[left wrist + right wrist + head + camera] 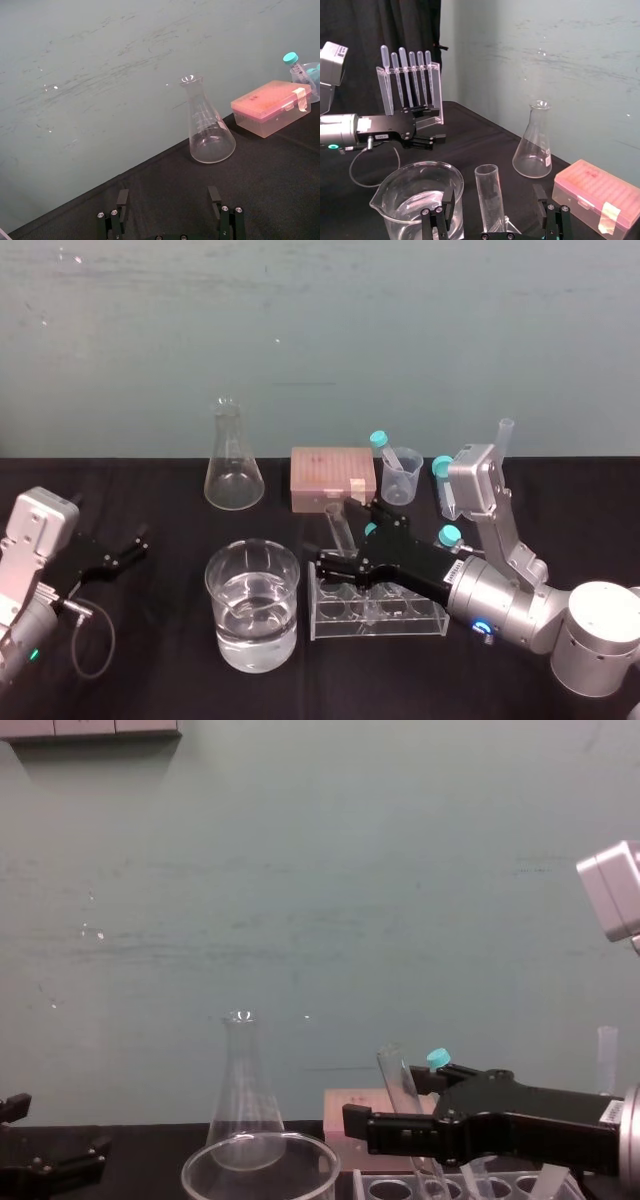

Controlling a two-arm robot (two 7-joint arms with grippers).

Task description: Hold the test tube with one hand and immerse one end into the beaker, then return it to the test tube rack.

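The left gripper (pixel 140 543) sits at the table's left side, fingers spread wide and holding nothing. To its right, near the front, stands the beaker (pixel 215 585), part-filled with clear liquid. Just right of it, the test tube (pixel 339 528) leans in the left end of the test tube rack (pixel 330 625). The right gripper (pixel 336 538) straddles the tube, fingers wide and clear of the glass.

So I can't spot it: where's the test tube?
Head view, right of centre: the test tube leans in the test tube rack's left end, between the right gripper's open fingers, just right of the beaker.
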